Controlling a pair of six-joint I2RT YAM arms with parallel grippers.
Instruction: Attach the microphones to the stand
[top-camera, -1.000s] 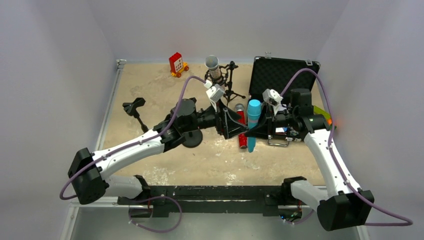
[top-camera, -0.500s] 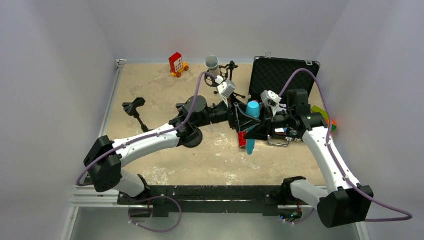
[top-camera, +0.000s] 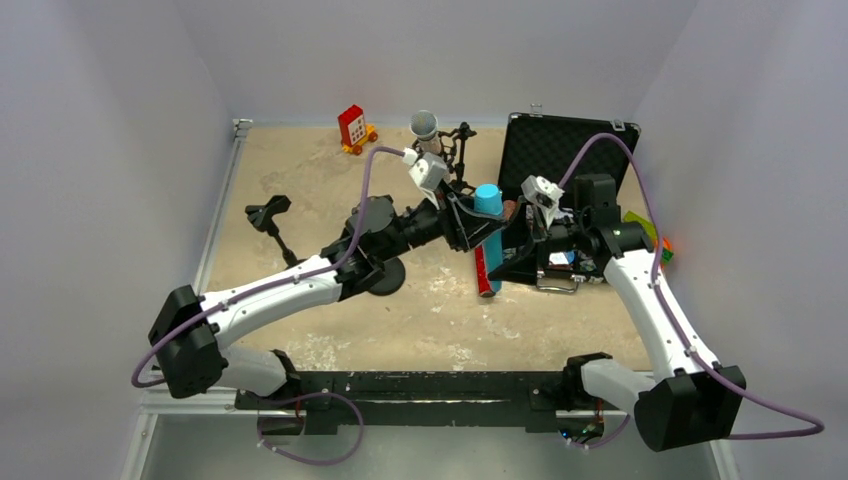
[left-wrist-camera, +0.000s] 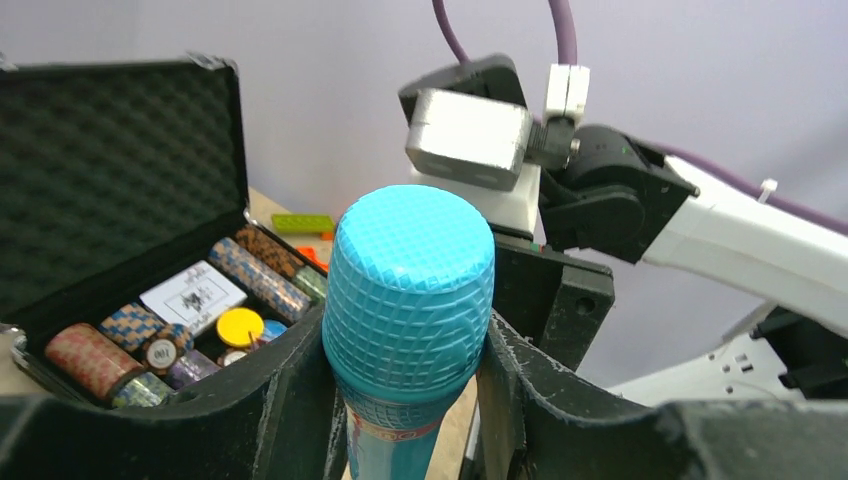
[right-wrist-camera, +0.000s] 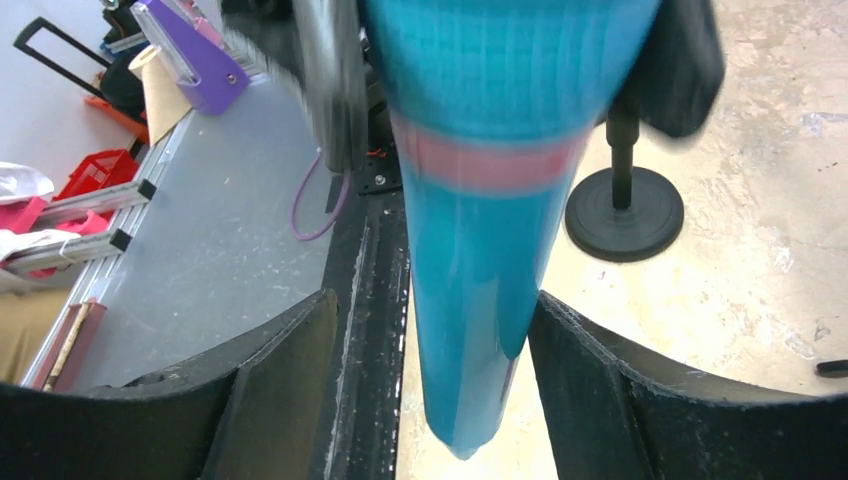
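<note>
the light blue microphone is held in the air over the middle of the sandy table, between the two arms. its long axis stands nearly upright, head on top and the narrow tail hanging down. the head is a rounded cap moulded in a fine diamond lattice; under it sits a pinkish band, then a smooth, glossy body that tapers to a blunt tip. the left gripper is closed on it just under the head, its rough-edged black fingers pressing on both sides. the right gripper stands wide around the lower body, with a gap on each side. the red-glitter microphone lies flat on the table below. the silver microphone sits on the stand at the far edge.
</note>
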